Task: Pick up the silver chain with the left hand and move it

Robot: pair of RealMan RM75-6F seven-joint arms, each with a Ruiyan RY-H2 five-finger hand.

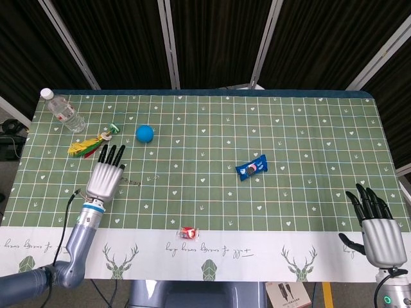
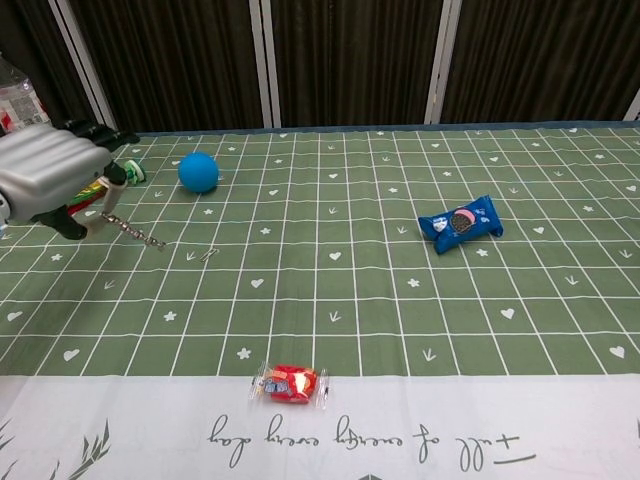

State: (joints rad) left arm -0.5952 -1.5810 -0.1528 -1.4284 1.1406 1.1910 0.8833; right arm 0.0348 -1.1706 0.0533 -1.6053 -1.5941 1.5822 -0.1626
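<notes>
My left hand (image 1: 106,178) (image 2: 55,180) is raised above the left side of the table and pinches one end of the silver chain (image 2: 133,231) (image 1: 132,182). The chain hangs down and to the right from the fingers, clear of the green cloth in the chest view. My right hand (image 1: 375,228) rests at the near right corner with its fingers apart and nothing in it; the chest view does not show it.
A blue ball (image 1: 144,133) (image 2: 198,171), a yellow-green toy (image 1: 89,145) and a water bottle (image 1: 63,113) lie behind the left hand. A blue snack packet (image 1: 252,168) (image 2: 460,223) sits right of centre. A red candy (image 1: 188,232) (image 2: 291,383) lies near the front edge.
</notes>
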